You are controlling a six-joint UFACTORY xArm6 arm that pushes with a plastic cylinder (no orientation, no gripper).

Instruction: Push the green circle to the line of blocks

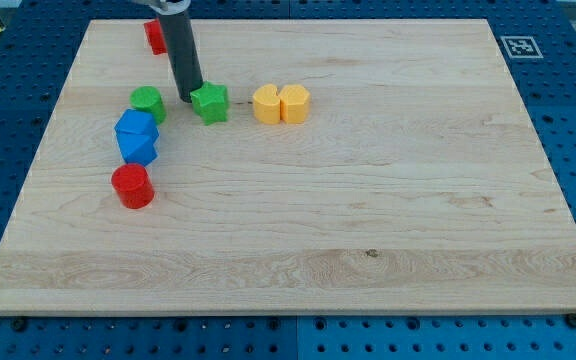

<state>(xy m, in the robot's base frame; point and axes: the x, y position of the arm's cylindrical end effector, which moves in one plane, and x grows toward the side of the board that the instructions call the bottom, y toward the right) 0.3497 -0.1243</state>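
Note:
The green circle lies at the board's upper left, touching the top of two blue blocks stacked in a short curved line that ends in a red cylinder below. My tip stands between the green circle and a green star-shaped block, touching the star's left edge and a small gap to the right of the circle. The rod rises from it to the view's top.
Two yellow blocks sit side by side to the right of the green star. A red block lies near the top edge, partly behind the rod. The wooden board rests on a blue pegboard table.

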